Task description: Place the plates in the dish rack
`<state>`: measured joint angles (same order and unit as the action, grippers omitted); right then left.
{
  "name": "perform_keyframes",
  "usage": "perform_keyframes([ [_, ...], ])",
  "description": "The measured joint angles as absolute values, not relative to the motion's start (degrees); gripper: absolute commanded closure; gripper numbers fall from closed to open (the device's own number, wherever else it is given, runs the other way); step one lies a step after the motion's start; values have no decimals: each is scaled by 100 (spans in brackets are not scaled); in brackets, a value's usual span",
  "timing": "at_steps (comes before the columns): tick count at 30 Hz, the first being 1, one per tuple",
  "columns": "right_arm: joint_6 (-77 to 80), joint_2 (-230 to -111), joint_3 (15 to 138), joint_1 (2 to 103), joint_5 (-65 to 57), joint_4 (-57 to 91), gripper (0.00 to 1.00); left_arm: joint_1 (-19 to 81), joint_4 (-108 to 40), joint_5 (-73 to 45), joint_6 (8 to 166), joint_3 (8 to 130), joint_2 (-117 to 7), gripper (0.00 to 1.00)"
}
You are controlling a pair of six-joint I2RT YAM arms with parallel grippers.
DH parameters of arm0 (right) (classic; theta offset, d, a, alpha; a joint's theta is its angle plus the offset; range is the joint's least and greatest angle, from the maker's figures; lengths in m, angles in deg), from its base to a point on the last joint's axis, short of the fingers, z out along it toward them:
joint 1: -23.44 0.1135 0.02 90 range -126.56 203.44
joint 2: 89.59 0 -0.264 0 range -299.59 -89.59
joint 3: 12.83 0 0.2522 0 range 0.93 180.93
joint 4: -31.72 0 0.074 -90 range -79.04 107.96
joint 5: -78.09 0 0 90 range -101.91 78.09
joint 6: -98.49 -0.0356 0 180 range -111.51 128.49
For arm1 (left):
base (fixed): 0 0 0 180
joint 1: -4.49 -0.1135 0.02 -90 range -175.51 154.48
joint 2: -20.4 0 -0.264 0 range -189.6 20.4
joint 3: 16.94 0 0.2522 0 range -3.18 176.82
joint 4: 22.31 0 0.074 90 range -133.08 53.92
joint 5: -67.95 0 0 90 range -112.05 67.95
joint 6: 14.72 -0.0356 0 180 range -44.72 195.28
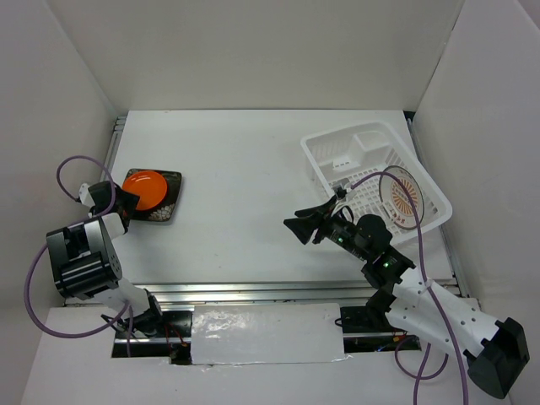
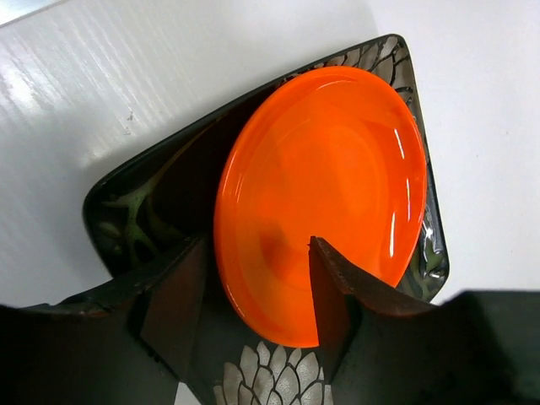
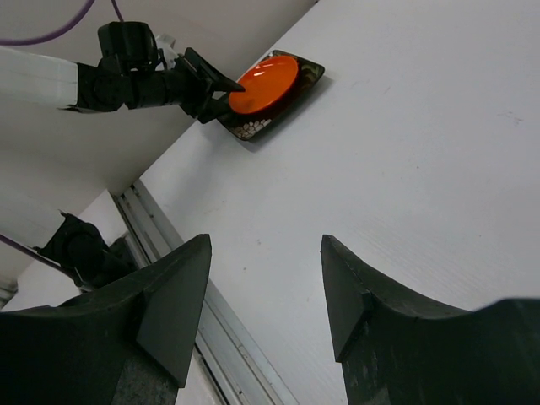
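**Left side.** My left gripper (image 2: 258,251) has its jaws apart, astride the near rim of the orange plate (image 2: 337,169). One finger crosses the plate's edge and the other lies beside it, over the dark square plate (image 2: 152,194) beneath. I cannot tell whether either finger presses the rim. The orange plate rests on the square one.

**Right side.** My right gripper (image 3: 266,245) is partly open and holds nothing (it hovers over the table (image 1: 245,169), left of the dish rack (image 1: 342,132)). The sunburst plate (image 1: 403,198) stands on edge in the rack.
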<state>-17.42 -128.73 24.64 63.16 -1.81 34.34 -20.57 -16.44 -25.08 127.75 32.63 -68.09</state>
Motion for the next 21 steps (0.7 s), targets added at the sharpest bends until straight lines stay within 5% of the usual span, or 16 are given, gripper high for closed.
perform_keyframes([
  [15,-1740,-12964,2464,6316,-301,3426,37,-2057,-1742,-2471,12642,3287,-6883,82],
  [18,-1742,-12960,2466,6316,-329,3423,37,-2057,-1755,-2451,12657,3298,-6883,100],
  [21,-1744,-12949,2464,6316,-351,3421,37,-2057,-1766,-2434,12651,3320,-6883,100],
])
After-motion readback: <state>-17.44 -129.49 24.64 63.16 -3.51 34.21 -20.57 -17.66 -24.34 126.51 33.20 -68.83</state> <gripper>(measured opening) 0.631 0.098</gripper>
